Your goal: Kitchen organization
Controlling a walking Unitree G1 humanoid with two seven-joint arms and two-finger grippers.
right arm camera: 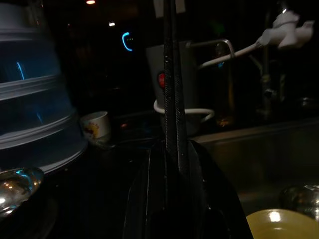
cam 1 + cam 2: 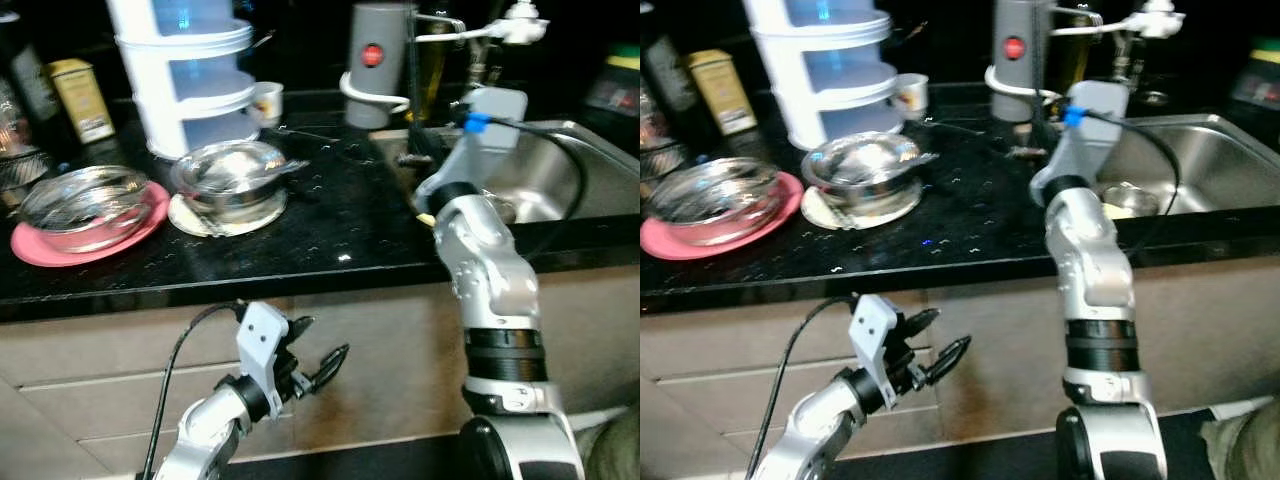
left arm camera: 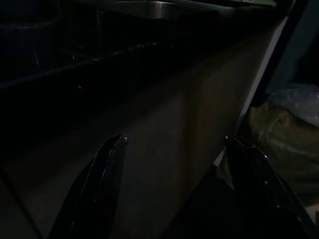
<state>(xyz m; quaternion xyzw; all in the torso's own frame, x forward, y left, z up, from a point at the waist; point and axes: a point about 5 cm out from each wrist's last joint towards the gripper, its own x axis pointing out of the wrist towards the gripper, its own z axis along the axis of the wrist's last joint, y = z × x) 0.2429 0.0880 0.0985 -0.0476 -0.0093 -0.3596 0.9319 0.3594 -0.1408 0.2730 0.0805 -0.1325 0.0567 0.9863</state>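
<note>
Left hand low in front of the pale cabinet face below the counter, fingers spread with nothing between them. Right hand raised over the counter's edge beside the sink, fingers pressed flat together, empty, aimed toward the grey water filter. On the counter: steel bowl on a white plate, glass bowl on a pink plate, stacked white containers behind, small cup beside them; yellow dish down in the sink.
</note>
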